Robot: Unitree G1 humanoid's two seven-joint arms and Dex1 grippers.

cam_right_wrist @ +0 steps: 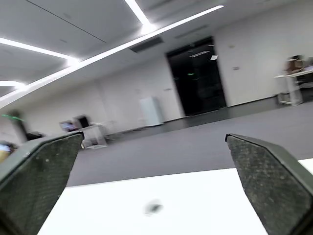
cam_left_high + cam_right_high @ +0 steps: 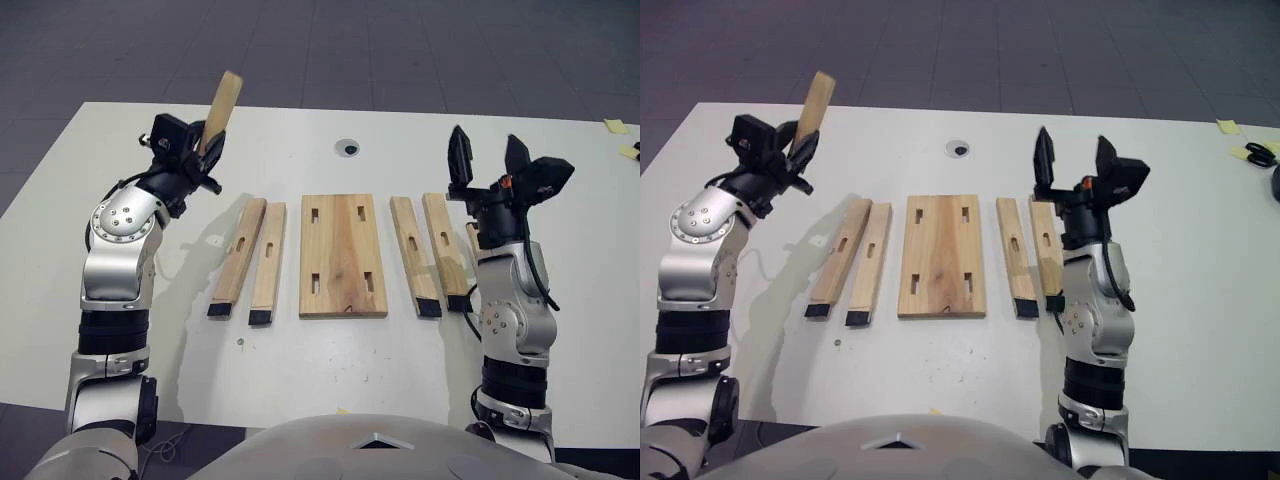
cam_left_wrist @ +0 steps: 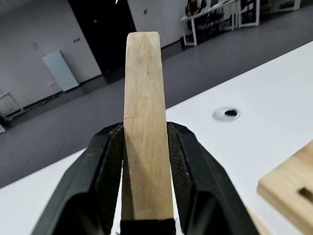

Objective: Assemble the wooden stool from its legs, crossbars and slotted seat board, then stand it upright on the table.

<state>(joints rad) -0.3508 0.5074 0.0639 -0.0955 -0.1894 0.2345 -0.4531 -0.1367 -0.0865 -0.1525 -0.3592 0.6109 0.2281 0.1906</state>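
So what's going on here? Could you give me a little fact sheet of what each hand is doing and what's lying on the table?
left gripper: shut on a wooden piece, held up above the table, piece pointing upward
right gripper: open, empty, raised with fingers pointing up
seat board: flat at mid-table, four slots showing
legs: two lying flat left of the board, two right of it, dark tips toward the robot
stool: nothing joined yet
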